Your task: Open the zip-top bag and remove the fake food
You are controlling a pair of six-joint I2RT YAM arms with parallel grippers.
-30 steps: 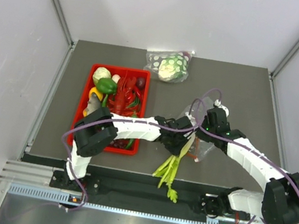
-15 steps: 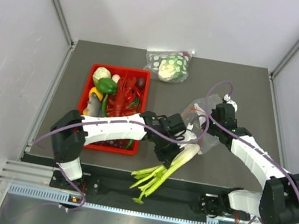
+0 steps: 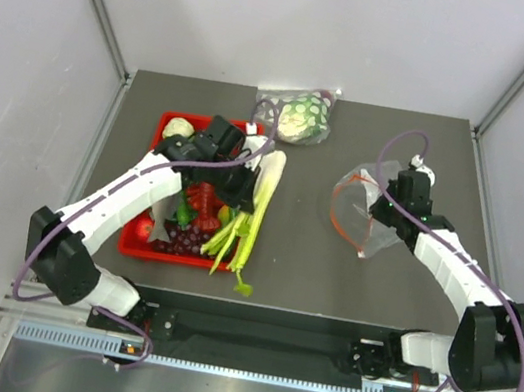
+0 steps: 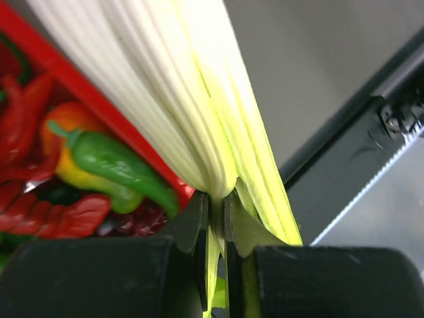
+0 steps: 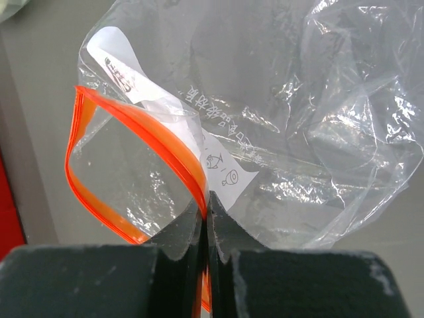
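Pale plastic celery bunch [image 4: 165,99], seemingly stiff, light: clamped mid-stalk in left gripper [image 4: 215,199]. Clear crinkly zip-top bag [image 5: 298,99]: orange rim pinched in right gripper [image 5: 207,207].

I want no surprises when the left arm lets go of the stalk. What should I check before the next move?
1. Left gripper holds the celery stalk: ok, jaws pinch it.
2. Stalk fully inside the red tray: not ok, it straddles the right rim.
3. Right gripper holds the zip strip: ok.
4. Zip-top bag mouth open: ok.
5. Food left in the bag: cannot tell; none visible.
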